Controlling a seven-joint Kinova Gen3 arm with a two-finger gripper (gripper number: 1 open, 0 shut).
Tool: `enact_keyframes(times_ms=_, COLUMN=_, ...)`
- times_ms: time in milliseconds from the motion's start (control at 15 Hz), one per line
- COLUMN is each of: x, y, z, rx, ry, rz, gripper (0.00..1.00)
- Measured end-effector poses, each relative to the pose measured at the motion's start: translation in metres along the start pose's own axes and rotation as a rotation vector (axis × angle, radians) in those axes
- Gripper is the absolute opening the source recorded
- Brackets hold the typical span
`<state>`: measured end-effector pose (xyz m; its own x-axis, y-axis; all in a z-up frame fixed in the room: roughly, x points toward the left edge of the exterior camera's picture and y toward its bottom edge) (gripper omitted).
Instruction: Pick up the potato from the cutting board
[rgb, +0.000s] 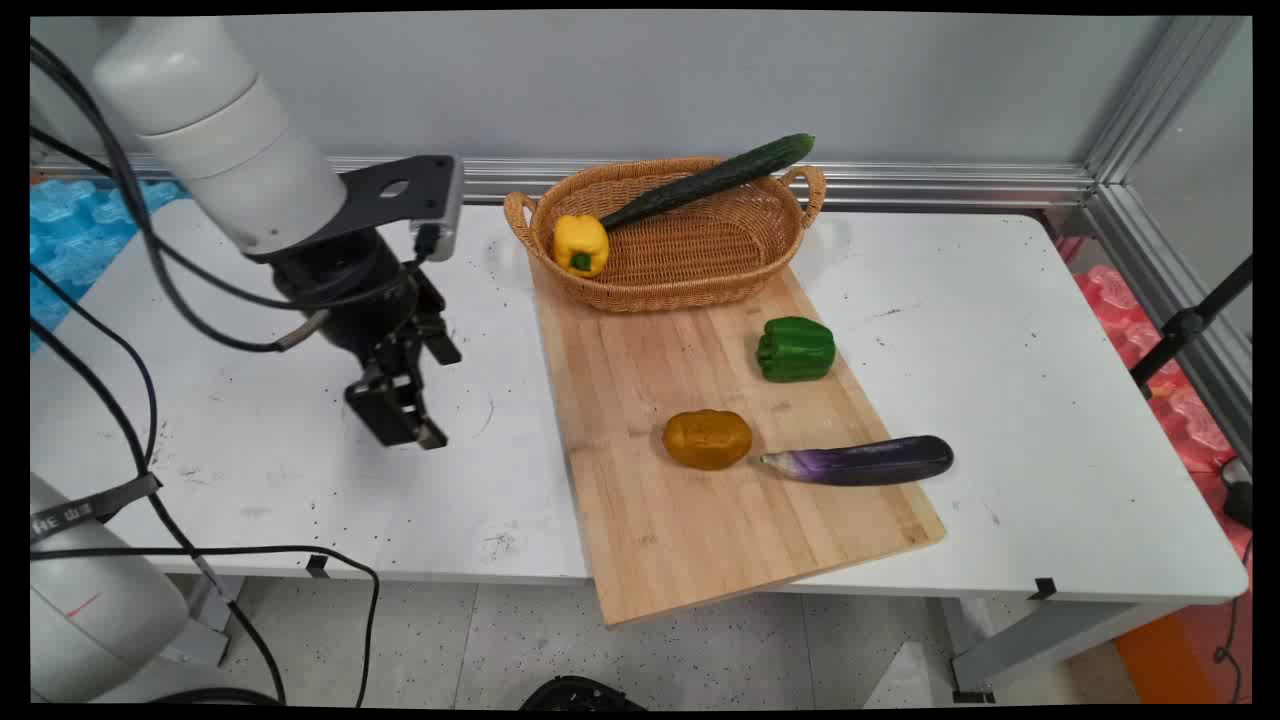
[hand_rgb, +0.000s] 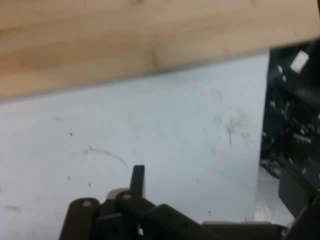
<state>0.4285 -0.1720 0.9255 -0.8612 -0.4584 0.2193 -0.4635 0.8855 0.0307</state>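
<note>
Where basket sits — yellow pepper, cucumber inside.

cutting board: cut off top | hand: fingers open

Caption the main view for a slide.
Gripper over bare table, left of cutting board with vegetables.

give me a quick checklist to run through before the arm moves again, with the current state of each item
1. Hand holds nothing: ok; only bare table shows under it.
2. Hand apart from the board: ok.
3. Fingers open or shut: open.
4. Potato, green pepper and eggplant lie on the board: ok.
5. Cucumber settled in the basket: not ok; it leans over the rim.
6. Yellow pepper inside the basket: ok.
</note>
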Motion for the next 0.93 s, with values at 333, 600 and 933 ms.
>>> enact_keyframes(times_ms=333, x=0.032, y=-0.017, z=0.007, rx=0.02, ry=0.068, rz=-0.002, gripper=1.0)
enact_keyframes(times_ms=600, x=0.063, y=-0.031, z=0.015, rx=0.042, ry=0.131, rz=0.011, gripper=1.0)
enact_keyframes(times_ms=933, x=0.097, y=-0.041, z=0.039, rx=0.058, ry=0.219, rz=0.028, gripper=1.0)
